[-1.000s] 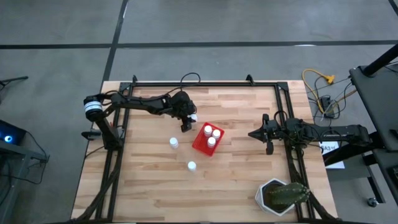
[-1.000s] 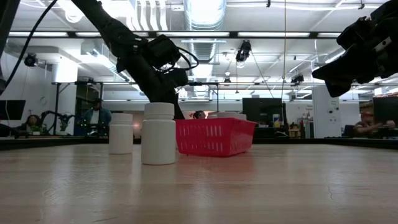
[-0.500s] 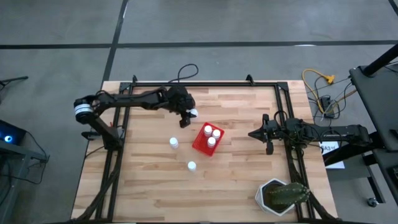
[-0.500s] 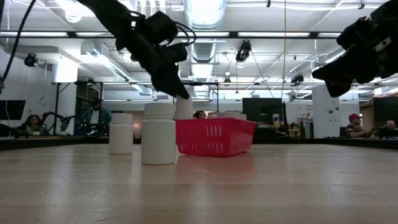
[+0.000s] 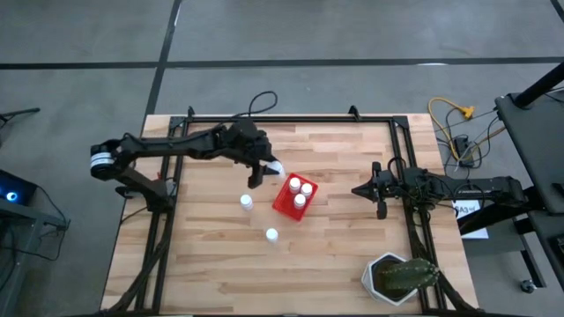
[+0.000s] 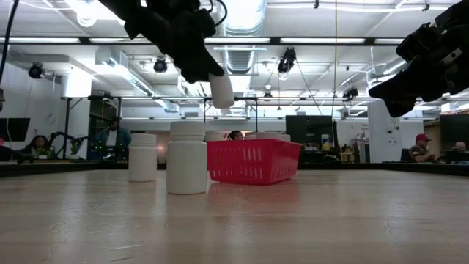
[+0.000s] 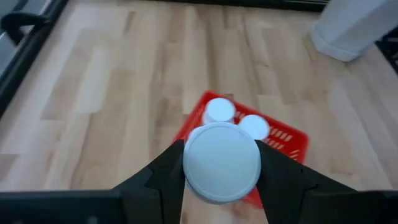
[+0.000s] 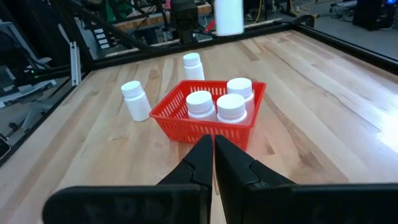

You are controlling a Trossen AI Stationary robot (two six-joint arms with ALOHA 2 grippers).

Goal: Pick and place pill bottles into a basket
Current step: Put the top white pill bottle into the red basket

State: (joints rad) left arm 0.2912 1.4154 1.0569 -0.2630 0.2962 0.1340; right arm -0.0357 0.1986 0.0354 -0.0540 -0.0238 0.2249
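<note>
My left gripper point(image 5: 263, 169) is shut on a white pill bottle point(image 6: 221, 90) and holds it in the air by the far left side of the red basket point(image 5: 284, 204). The basket holds three white bottles point(image 8: 231, 107). Two more bottles stand upright on the table left of the basket, one farther point(image 5: 246, 202) and one nearer point(image 5: 271, 234). My right gripper point(image 5: 357, 189) is shut and empty, above the table to the right of the basket; its closed fingers show in the right wrist view point(image 8: 213, 149). My left gripper pinches the bottle between its two fingers, one on each side of the round body point(image 7: 222, 163). The fingers come from above, slanting down toward the basket. The bottle hangs below the fingers point(image 6: 199, 62), slightly tilted and lifted clear of the table.
A six-sided pot with a green plant point(image 5: 397, 277) stands at the near right corner. Black frame rails point(image 5: 291, 120) run along the table's far, left and right edges. Bare wood lies between the basket and my right gripper.
My left gripper has risen with the bottle. The bottle stood behind the basket at table height, and it now hangs well above the basket's rim, clear of the table. The left arm's elbow has swung toward the table's left edge.
</note>
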